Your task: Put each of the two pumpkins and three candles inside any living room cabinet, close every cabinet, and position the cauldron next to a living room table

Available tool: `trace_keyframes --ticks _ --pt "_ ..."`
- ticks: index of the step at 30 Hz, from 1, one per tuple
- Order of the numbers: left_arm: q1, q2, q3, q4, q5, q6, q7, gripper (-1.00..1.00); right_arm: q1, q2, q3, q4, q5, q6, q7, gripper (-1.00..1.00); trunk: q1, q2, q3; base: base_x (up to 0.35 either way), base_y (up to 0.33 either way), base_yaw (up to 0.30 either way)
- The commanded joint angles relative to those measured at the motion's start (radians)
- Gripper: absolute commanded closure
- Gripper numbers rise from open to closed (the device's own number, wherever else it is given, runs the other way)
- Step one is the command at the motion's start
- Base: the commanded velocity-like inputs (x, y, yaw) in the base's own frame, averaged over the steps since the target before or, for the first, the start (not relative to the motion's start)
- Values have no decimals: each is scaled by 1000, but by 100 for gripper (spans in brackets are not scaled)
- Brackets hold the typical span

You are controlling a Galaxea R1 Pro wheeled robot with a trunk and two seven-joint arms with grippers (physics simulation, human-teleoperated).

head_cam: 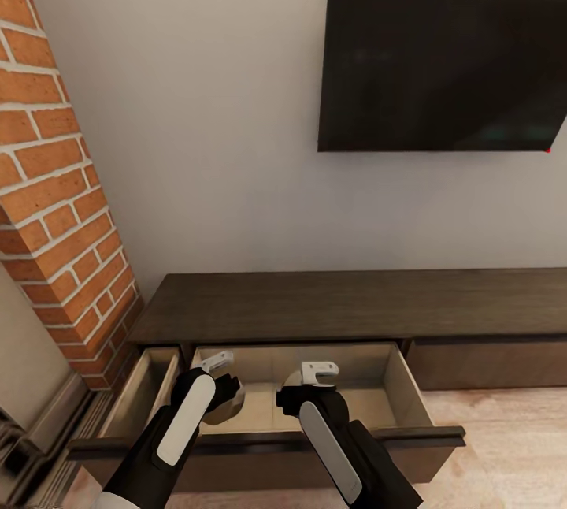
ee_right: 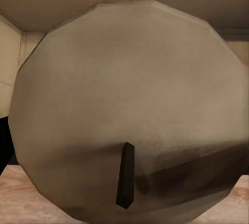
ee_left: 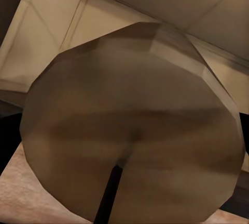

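Each wrist view looks straight onto a candle's cream top and dark wick: the left gripper (head_cam: 223,383) carries one candle (ee_left: 132,125), the right gripper (head_cam: 311,387) the other candle (ee_right: 129,115). The fingers themselves are hidden behind the wax, yet with both candles hanging in the air the jaws are presumably closed on their sides — how tightly I cannot tell. I judge these stubs light, stiff and a little slick, best pinched low across the grey sides; dropped, they would likely roll. Both hang over the open drawer (head_cam: 394,395) of the cabinet (head_cam: 346,304), above its pale bare floor. Beside that drawer, toward the brick column (head_cam: 59,202), a second drawer (head_cam: 146,387) stands open. Above the cabinet a dark television (head_cam: 445,56) hangs on the grey wall; before it lies light wood flooring.
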Motion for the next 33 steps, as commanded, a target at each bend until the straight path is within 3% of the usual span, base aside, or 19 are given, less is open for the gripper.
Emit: trace_keyframes --ticks 1,10,21,33 --pt "-1 0 -1 -2 6 3 7 100 -1 0 2 -1 -11 -1 -12 100 4 -8 -4 0 0 0" --pt "-1 0 -1 -4 6 3 7 100 -1 0 1 -1 -11 -1 -12 100 19 -36 -17 0 0 0" --pt "-1 0 -1 -7 8 4 7 100 -1 0 1 0 -11 -1 -12 100 19 -36 -17 5 0 0" --pt "-1 0 -2 -9 10 4 7 100 -1 -1 1 1 -11 0 -12 100 19 -36 -17 140 0 0"
